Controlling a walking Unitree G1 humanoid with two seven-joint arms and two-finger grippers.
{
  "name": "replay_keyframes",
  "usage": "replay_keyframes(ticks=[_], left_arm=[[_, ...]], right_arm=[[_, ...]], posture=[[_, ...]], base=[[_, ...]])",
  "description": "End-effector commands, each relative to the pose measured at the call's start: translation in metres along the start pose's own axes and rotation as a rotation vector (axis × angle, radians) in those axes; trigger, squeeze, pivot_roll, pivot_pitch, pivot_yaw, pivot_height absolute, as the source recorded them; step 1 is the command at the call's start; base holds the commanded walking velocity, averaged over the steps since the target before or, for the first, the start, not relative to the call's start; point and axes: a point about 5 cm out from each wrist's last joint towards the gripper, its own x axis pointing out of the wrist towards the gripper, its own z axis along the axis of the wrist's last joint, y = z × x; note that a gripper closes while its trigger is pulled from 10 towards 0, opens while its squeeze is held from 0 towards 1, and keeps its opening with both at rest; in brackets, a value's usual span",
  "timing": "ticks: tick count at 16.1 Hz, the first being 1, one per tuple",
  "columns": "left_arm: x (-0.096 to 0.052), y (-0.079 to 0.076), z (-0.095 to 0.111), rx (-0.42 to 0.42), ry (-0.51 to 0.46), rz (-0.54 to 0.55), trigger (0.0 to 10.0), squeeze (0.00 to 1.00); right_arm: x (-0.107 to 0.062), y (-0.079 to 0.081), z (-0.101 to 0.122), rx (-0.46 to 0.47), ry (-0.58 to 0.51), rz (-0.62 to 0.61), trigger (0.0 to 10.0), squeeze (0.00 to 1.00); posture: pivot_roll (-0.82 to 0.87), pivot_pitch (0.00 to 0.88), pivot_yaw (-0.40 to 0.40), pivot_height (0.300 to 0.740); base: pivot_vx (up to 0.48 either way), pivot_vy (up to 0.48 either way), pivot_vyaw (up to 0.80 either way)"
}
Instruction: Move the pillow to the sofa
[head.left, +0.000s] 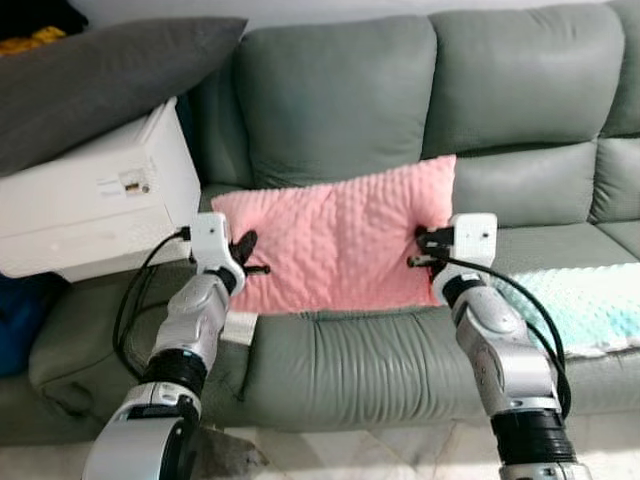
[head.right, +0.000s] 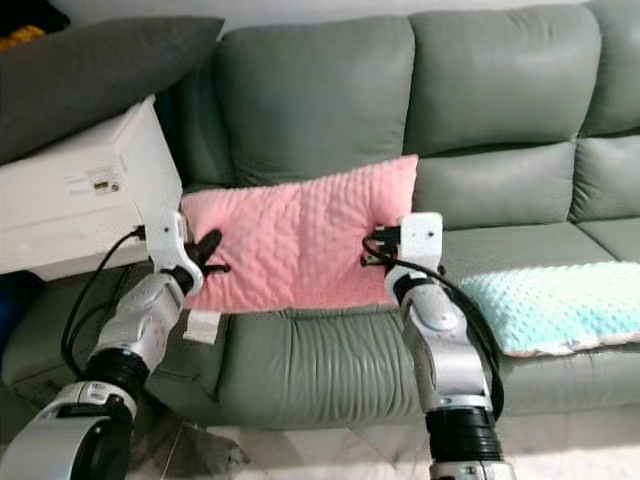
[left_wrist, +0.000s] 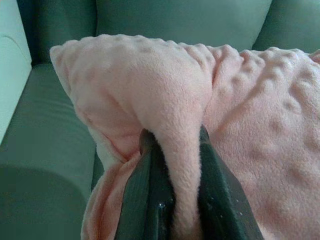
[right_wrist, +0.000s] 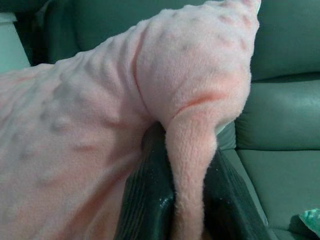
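1. A rectangular pink pillow (head.left: 340, 235) with a plush, dimpled surface is held over the seat of a grey-green leather sofa (head.left: 420, 90), in front of its smooth, padded back cushions.
2. The left gripper (head.left: 248, 255) pinches a fold of the pillow's left edge between its black fingers (left_wrist: 150, 200).
3. The right gripper (head.left: 420, 248) pinches a fold of the right edge the same way.
4. A pale mint, bobbled pillow (head.left: 580, 305) lies flat on the seat to the right.
5. A white box (head.left: 100, 200) sits on the left armrest, with a dark grey cushion (head.left: 100, 70) resting on top.
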Motion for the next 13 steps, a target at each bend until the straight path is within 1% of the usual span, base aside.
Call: replay_keyframes(ticks=[1,7,10,13], left_arm=[[-0.0001,0.0013,0.0076,0.012,-0.028,-0.006,10.0,0.0],[-0.0002,0.0009,0.0063,0.013,-0.019,-0.01,10.0,0.0],[0.0002,-0.0019,0.0058,0.0,-0.023,-0.014,10.0,0.0],[-0.0012,0.0001,0.0034,0.004,-0.01,-0.008,10.0,0.0]], right_arm=[[0.0016,0.0053,0.0053,0.0,-0.021,0.015,10.0,0.0],[0.0019,0.006,0.0052,0.001,-0.02,0.014,10.0,0.0],[0.0019,0.0062,0.0046,0.0,-0.018,0.015,10.0,0.0],[0.0017,0.0065,0.0042,0.001,-0.016,0.018,10.0,0.0]], posture=[[-0.13,0.0,0.086,0.74],[-0.13,0.0,0.088,0.74],[-0.13,0.0,0.086,0.74],[-0.12,0.0,0.084,0.74]], base=[[0.405,0.0,0.0],[0.399,0.0,0.0],[0.0,0.0,0.0],[0.0,0.0,0.0]])
